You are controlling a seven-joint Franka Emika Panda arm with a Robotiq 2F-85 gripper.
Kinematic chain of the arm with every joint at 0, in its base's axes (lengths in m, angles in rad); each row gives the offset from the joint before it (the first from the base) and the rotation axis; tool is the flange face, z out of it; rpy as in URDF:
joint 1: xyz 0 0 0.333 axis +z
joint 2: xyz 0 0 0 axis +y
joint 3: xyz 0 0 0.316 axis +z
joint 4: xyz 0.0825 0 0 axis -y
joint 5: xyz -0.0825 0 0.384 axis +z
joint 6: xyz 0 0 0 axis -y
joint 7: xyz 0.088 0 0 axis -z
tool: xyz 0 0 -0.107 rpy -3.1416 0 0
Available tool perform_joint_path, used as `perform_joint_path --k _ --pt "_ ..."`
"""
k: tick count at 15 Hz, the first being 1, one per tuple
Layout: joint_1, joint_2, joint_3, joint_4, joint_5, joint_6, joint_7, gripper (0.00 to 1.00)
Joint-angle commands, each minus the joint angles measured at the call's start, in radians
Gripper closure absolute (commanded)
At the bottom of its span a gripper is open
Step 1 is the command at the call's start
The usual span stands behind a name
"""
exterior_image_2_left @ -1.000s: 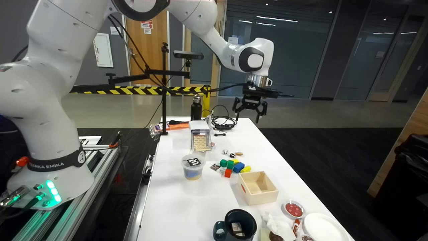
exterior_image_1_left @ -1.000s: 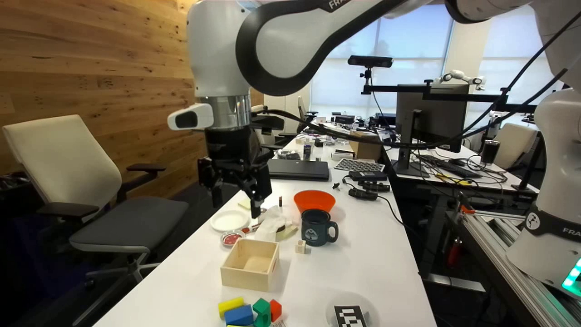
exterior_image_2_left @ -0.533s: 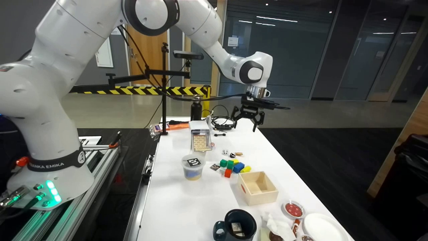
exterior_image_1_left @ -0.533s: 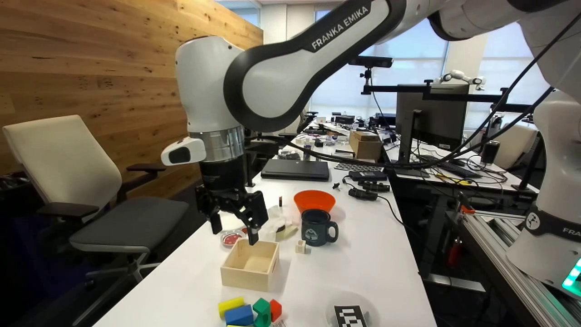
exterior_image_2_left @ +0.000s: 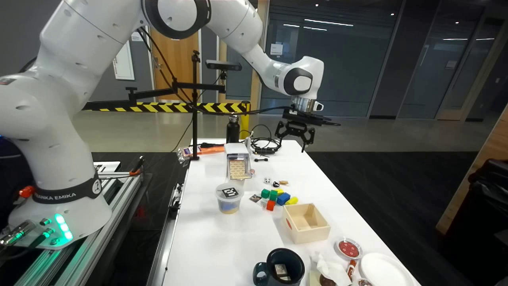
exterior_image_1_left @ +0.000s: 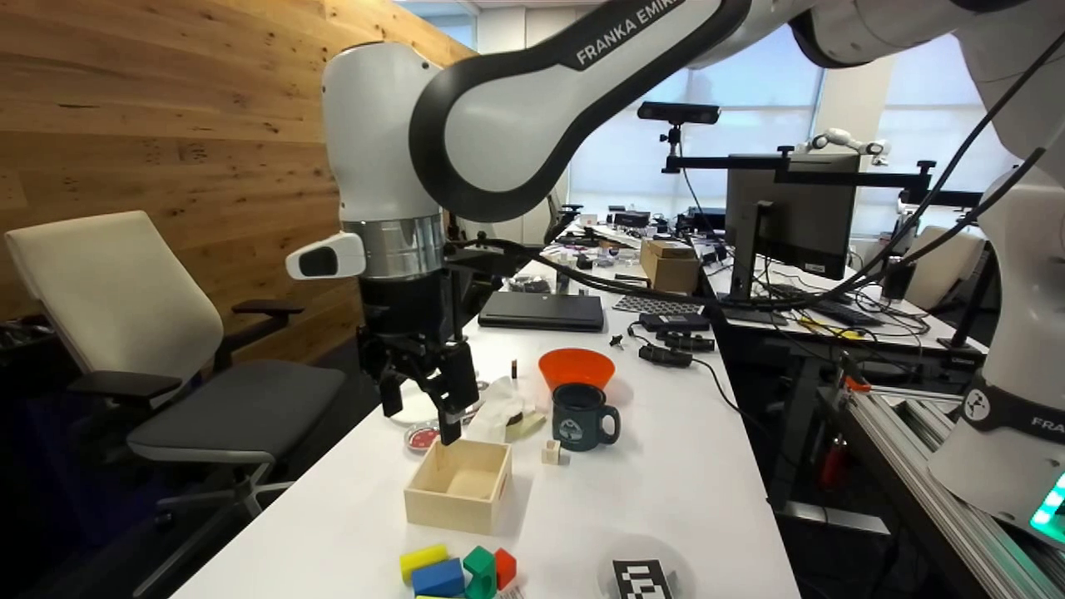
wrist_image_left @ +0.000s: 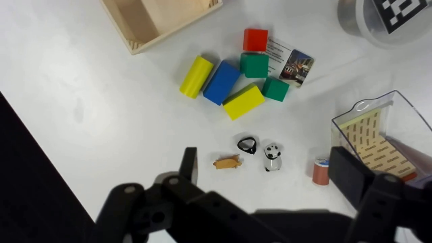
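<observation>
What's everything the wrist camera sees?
Wooden box: 1, pale, upper left
Blocks: 5 (red, 2 green, blue, yellow), upper centre
Cylinder: 1, yellow, left of blocks
Photo card: 1, white, beside blocks
Lidded tub: 1, translucent, upper right
Bin: 1, clear, right
Packs: count unclear, tan, in bin
Spool: 1, rust, lower right
Panda figurine: 1, black/white, centre
Loop: 1, black, beside panda
Animal-like piece: 1, tan, near loop
Table: 1, white, beneath
Fingers: 2, black, bottom

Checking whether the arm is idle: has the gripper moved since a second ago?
Yes, downward: in an exterior view the gripper now hangs lower, nearer the wooden box, which has not moved.
</observation>
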Motion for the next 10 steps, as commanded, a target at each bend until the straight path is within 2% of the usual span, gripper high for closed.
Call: perform_joint_path --k 1,10 --pt "-0.007 0.035 0.012 -0.01 -0.016 0.012 -0.024 0.0" --pt "-0.017 0.137 0.052 -0.12 0.005 0.069 -0.03 0.0"
